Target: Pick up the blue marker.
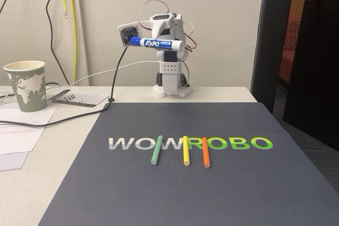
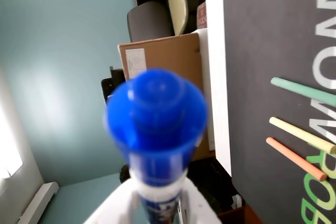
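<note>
Blue-capped and white-barrelled, the marker (image 1: 157,42) lies level in the air, high above the worktop (image 1: 69,146), clamped crosswise in the arm's hand (image 1: 165,39); by my reading the pick-up is done and the arm holds it clear of everything below. In the wrist view the cap (image 2: 156,124) points straight at the lens. Three thin sticks, green (image 1: 157,150), yellow (image 1: 185,151) and orange (image 1: 205,152), lie side by side on the dark mat (image 1: 159,194). A paper cup (image 1: 25,85) stands at the worktop's left; its contents are hidden.
</note>
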### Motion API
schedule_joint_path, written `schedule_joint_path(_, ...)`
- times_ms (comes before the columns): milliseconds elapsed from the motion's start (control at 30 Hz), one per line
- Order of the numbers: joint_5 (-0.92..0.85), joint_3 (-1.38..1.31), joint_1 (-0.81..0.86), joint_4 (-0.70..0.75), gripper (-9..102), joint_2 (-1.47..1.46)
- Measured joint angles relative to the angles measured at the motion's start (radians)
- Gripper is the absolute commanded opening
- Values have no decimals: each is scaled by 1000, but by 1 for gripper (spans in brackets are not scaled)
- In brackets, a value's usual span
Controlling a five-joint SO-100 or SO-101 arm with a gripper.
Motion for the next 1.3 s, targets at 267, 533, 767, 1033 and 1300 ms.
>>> schedule_joint_path(267,-2,75,8,43,1,52)
schedule_joint_path(533,-28,75,8,43,1,52)
schedule_joint_path(767,-23,75,26,17,1,25)
schedule_joint_path(1033,-37,75,-3,-18,1,-2)
schedule_joint_path(1300,-75,75,-97,-21,1,-3)
